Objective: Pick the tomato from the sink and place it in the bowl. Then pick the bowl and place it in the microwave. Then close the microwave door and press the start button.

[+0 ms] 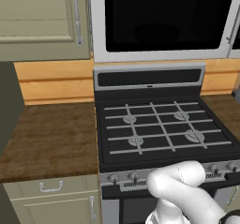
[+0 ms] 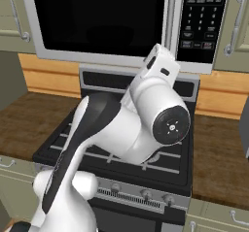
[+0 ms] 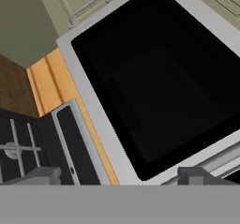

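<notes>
Left base view: I see the microwave door [image 1: 164,17] shut above the stove [image 1: 161,129]. Right base view: the keypad [image 2: 200,17] sits right of the door, so I'd reach there squarely. Hand view: the gripper [image 3: 122,176] faces the glass; its tips are wide apart.

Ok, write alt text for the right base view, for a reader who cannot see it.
A white robot arm with dark joints rises over a black gas stove with grey grates, its hand reaching up toward the closed silver-grey microwave door with dark glass. A black keypad panel sits right of the door; brown wooden counters flank the stove.
</notes>
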Controlling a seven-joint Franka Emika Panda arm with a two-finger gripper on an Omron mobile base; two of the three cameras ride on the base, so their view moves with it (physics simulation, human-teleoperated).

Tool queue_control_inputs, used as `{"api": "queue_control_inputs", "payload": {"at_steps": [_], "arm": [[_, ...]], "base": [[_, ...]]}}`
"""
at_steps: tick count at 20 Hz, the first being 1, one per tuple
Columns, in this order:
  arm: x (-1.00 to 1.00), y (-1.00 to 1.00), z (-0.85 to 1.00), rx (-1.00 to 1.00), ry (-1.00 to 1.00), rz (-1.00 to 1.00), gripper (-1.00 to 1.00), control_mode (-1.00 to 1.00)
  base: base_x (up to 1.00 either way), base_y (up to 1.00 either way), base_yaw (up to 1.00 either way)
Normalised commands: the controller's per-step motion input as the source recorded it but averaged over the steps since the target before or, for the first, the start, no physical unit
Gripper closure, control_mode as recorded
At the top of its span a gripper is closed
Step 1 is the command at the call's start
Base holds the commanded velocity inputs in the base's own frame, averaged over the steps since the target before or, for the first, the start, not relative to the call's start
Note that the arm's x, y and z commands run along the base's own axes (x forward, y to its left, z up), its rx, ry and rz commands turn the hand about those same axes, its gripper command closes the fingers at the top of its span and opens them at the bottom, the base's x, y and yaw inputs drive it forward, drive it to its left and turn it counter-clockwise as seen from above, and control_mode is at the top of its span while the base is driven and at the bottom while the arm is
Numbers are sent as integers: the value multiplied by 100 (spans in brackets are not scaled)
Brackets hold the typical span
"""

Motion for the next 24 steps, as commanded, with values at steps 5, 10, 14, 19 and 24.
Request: {"api": "queue_control_inputs", "payload": {"at_steps": [5, 10, 14, 19, 24], "arm": [[13, -17, 0, 9, 0, 2, -100, -100], [17, -7, 0, 7, 0, 0, -100, -100], [21, 4, -1, 1, 0, 4, -100, -100], [12, 13, 0, 0, 0, 0, -100, -100], [11, 0, 0, 2, 0, 0, -100, -100]], "base": [[0, 0, 0], [0, 0, 0], [0, 0, 0], [0, 0, 0], [0, 0, 0]]}}
